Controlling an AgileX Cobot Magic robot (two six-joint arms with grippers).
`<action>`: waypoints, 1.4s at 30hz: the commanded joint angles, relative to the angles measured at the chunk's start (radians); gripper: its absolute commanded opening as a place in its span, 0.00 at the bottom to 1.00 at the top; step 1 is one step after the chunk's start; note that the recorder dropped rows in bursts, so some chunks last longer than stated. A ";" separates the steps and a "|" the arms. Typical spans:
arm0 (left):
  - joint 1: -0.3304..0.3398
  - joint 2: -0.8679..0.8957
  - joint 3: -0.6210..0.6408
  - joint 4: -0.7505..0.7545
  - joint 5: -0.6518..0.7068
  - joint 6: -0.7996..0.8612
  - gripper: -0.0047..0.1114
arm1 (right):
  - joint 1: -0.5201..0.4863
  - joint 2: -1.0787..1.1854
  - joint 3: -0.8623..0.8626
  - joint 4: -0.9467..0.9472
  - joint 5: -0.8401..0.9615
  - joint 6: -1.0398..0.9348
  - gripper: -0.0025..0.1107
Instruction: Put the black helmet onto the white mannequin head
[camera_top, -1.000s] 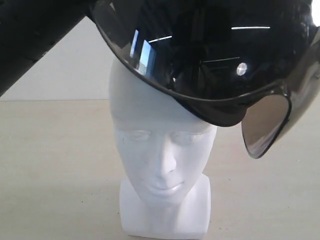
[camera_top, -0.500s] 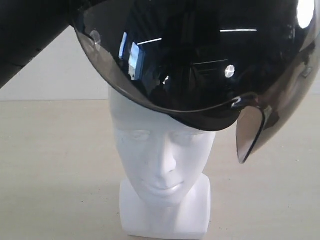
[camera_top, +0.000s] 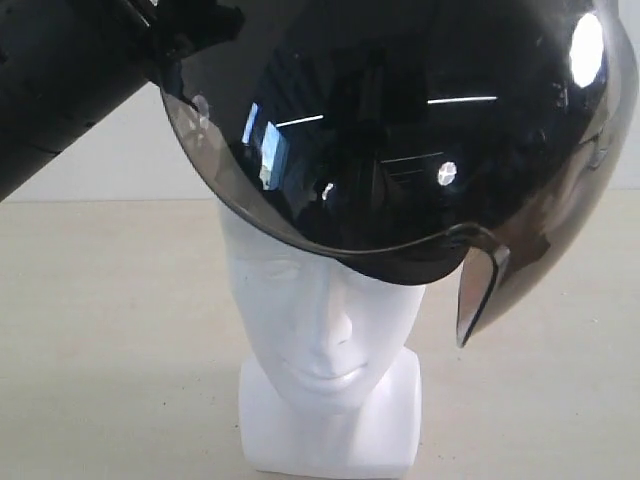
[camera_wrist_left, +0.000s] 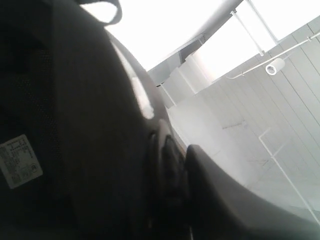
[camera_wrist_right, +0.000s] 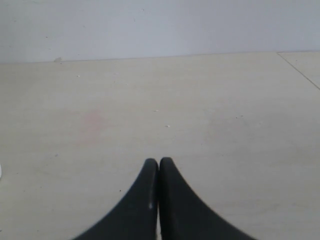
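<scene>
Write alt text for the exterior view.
A black helmet with a smoky visor hangs tilted over the crown of a white mannequin head, hiding its forehead but not its face. A dark robot arm meets its rim at the upper left.

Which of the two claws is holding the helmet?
The left gripper, gripping the black helmet by its rim; the right gripper is shut, empty, above the table.

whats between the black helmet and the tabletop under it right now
The white mannequin head stands there, its base on the table, while the black helmet overlaps its crown. Nothing else shows in that stretch. The exterior view shows this.
</scene>
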 joint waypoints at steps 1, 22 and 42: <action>0.054 -0.005 0.001 -0.081 0.035 0.083 0.08 | 0.000 -0.004 0.000 -0.006 -0.007 -0.001 0.02; 0.088 0.063 0.001 -0.057 0.035 0.108 0.08 | 0.000 -0.004 0.000 -0.006 -0.007 -0.001 0.02; 0.118 0.063 0.005 -0.029 0.035 0.136 0.08 | 0.000 -0.004 0.000 -0.006 -0.007 -0.001 0.02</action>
